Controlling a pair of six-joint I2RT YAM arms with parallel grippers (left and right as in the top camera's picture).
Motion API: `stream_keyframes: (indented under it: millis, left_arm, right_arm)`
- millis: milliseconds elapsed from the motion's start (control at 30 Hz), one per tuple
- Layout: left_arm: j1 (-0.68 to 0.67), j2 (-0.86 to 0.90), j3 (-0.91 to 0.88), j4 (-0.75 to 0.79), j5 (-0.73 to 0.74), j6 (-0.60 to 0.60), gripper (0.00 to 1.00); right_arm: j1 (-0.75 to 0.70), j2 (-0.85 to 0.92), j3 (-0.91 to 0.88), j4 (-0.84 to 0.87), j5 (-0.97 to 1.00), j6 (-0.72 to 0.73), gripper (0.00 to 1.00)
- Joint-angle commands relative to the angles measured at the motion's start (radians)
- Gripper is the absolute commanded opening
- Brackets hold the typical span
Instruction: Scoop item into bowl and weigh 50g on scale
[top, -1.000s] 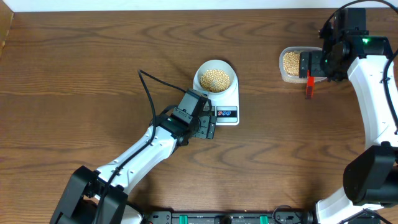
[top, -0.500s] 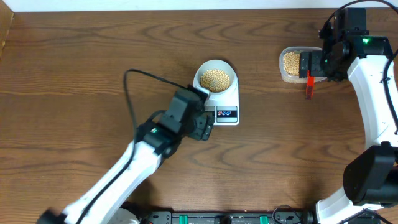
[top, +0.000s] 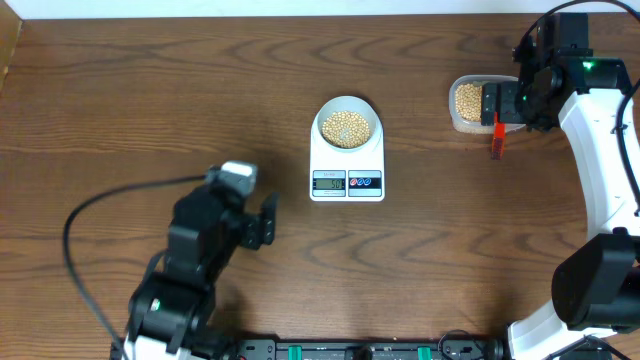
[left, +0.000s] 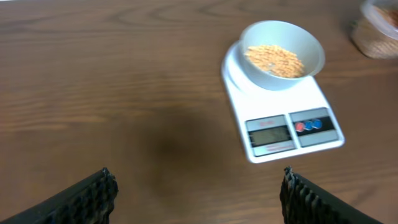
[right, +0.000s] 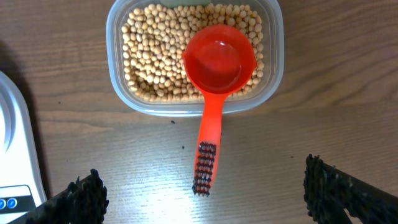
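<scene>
The white scale (top: 318, 160) sits mid-table with the small white bowl (top: 322, 112) on it, holding tan beans (top: 346, 127). My left gripper (top: 270, 222) hangs open well to the scale's lower left; its wrist view shows the scale (left: 239, 102), the bowl (left: 261, 34) and bare wood between the fingers of the gripper (left: 196, 180). My right gripper (right: 202, 186) is open above the red scoop (right: 219, 59), which rests empty on the beans (right: 155, 56) in the clear tub (right: 112, 37). Its handle sticks out over the table, untouched.
The clear tub (top: 468, 103) stands at the back right, with the scoop handle (top: 496, 140) pointing toward the front. The table's back edge runs just behind it. A black cable (top: 90, 210) loops from the left arm.
My left arm has pulled back from beside the scale toward the front left, gripper still open. The right arm, scoop and tub have not moved.
</scene>
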Motion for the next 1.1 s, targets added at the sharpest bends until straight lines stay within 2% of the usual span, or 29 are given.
stream_keyframes:
  millis: [0,167,367,500,633,867,1067]
  left_arm:
    - [0.074,-0.154,-0.111,0.060,-0.011,-0.074,0.86]
    - [0.144,-0.324,-0.276,0.220,-0.011,-0.160,0.86]
    - [0.191,-0.464,-0.481,0.476,-0.011,-0.165,0.86]
    - [0.211,-0.534,-0.572,0.562,-0.012,-0.165,0.86]
    - [0.243,-0.602,-0.616,0.560,-0.011,-0.165,0.86]
    - [0.289,-0.688,-0.616,0.376,-0.013,-0.164,0.86]
    - [0.306,-0.690,-0.616,0.368,-0.023,-0.062,0.86]
  right_arm:
    - [0.009,-0.021,0.013,0.000,-0.002,-0.018,0.99]
    - [0.009,-0.021,0.013,-0.001,-0.002,-0.018,0.99]
    - [0.009,-0.021,0.013,-0.001,-0.002,-0.018,0.99]
    - [0.009,-0.021,0.013,0.000,-0.002,-0.018,0.99]
    - [0.009,-0.021,0.013,0.000,-0.002,-0.018,0.99]
    - [0.009,-0.021,0.013,-0.001,-0.002,-0.018,0.99]
    - [0.009,-0.021,0.013,0.000,-0.002,-0.018,0.99]
